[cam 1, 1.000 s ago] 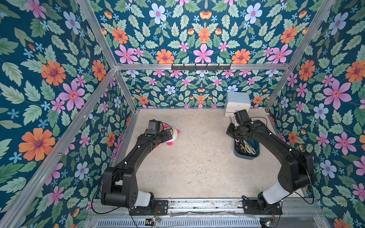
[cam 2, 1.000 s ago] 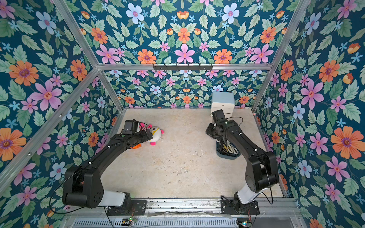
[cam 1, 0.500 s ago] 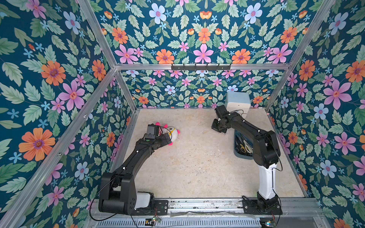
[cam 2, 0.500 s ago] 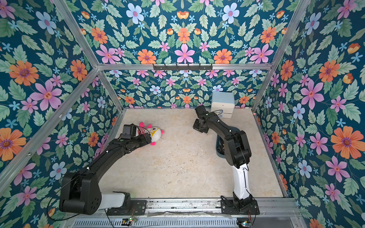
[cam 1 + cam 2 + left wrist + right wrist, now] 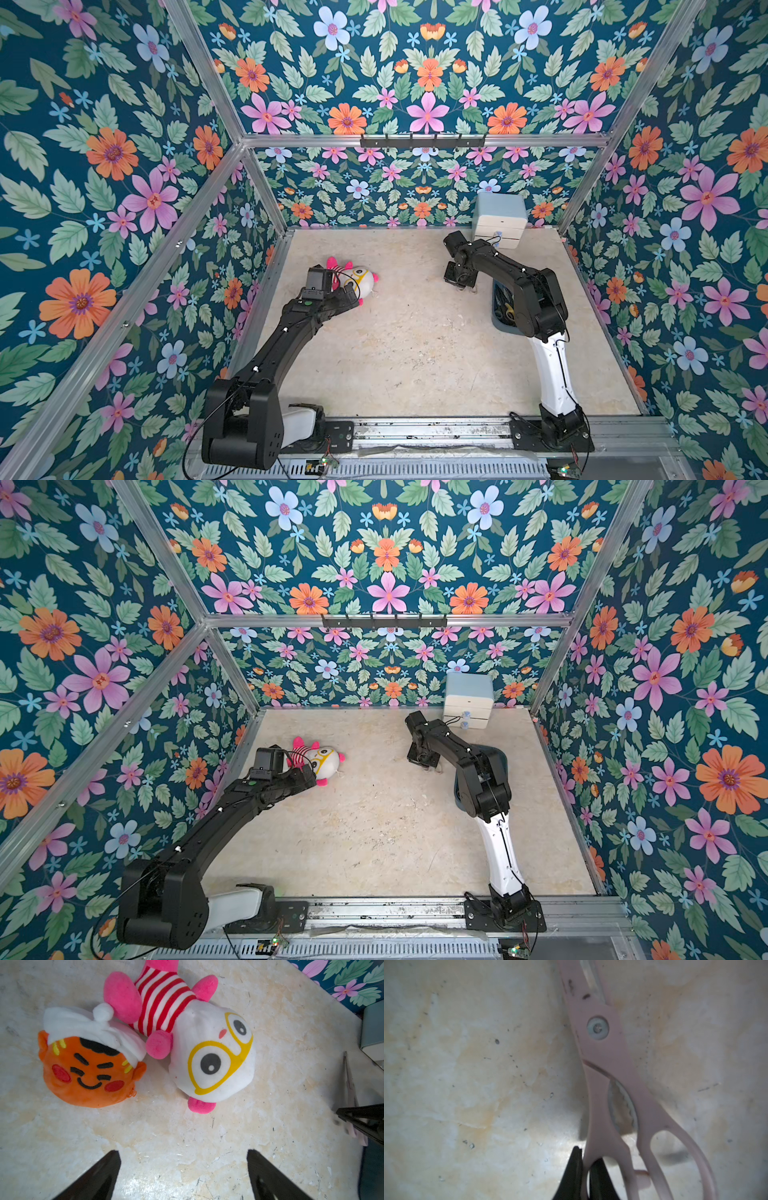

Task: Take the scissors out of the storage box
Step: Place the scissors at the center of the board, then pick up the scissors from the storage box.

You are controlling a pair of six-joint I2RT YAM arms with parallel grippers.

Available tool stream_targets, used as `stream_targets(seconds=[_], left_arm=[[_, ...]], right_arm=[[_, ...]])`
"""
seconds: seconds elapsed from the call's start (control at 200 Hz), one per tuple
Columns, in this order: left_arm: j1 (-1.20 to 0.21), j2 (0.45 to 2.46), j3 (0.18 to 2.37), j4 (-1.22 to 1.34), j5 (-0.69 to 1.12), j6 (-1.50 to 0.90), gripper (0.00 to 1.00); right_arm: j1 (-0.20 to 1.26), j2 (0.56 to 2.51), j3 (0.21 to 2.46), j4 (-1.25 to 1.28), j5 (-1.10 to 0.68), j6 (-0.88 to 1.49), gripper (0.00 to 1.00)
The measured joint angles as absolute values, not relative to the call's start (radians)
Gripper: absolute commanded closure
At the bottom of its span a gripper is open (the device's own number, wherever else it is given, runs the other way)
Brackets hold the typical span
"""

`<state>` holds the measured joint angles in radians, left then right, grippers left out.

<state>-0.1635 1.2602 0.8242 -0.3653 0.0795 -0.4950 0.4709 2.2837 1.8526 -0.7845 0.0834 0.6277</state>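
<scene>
The right gripper (image 5: 586,1164) is pinching one handle loop of a pair of large pale-pink plastic-handled shears (image 5: 608,1059), its black fingers pressed tight on the loop. The shears are hanging low over the beige marbled tabletop (image 5: 415,332), outside and just left of the dark teal plastic storage box (image 5: 497,322); I cannot tell whether they are touching the surface. More scissors (image 5: 508,309) are lying in the box, mostly hidden under the right arm. The left gripper (image 5: 182,1167) is hovering with its fingers spread wide, holding nothing, near a round orange plush face in a white cap (image 5: 87,1072) and a white plush with yellow goggles and a red-striped body (image 5: 212,1059). A pale-blue-and-white two-drawer cabinet (image 5: 500,220) is standing against the far wall.
</scene>
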Motion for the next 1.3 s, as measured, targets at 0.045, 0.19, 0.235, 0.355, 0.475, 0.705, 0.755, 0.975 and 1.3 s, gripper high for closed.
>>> stream_targets(seconds=[0.045, 0.19, 0.235, 0.355, 0.475, 0.705, 0.755, 0.975, 1.3], left_arm=[[-0.163, 1.259, 0.824, -0.366, 0.08, -0.495, 0.01], [-0.163, 1.258, 0.826, -0.366, 0.079, -0.492, 0.01], [-0.163, 1.257, 0.826, -0.367, 0.078, -0.492, 0.01], [-0.163, 1.251, 0.826, -0.368, 0.076, -0.491, 0.01], [-0.163, 1.248, 0.827, -0.374, 0.075, -0.49, 0.01], [-0.163, 1.247, 0.852, -0.385, 0.073, -0.476, 0.01], [-0.163, 1.25, 0.862, -0.39, 0.074, -0.469, 0.01], [-0.163, 1.298, 0.907, -0.393, 0.112, -0.449, 0.01], [-0.171, 1.371, 0.936, -0.382, 0.211, -0.447, 0.02]], right_arm=[[0.471, 2.284, 1.843, -0.778, 0.085, 0.628, 0.93], [0.472, 2.282, 1.82, -0.753, 0.088, 0.629, 0.88], [0.472, 2.28, 1.816, -0.748, 0.09, 0.631, 0.86], [0.473, 2.279, 1.81, -0.737, 0.087, 0.635, 0.74], [0.478, 2.279, 1.815, -0.726, 0.079, 0.635, 0.66], [0.48, 2.289, 1.879, -0.778, 0.075, 0.631, 0.64], [0.48, 2.283, 1.899, -0.791, 0.075, 0.628, 0.64], [0.481, 2.17, 1.909, -0.83, 0.073, 0.601, 0.64], [0.452, 1.911, 1.676, -0.86, -0.011, 0.545, 0.64]])
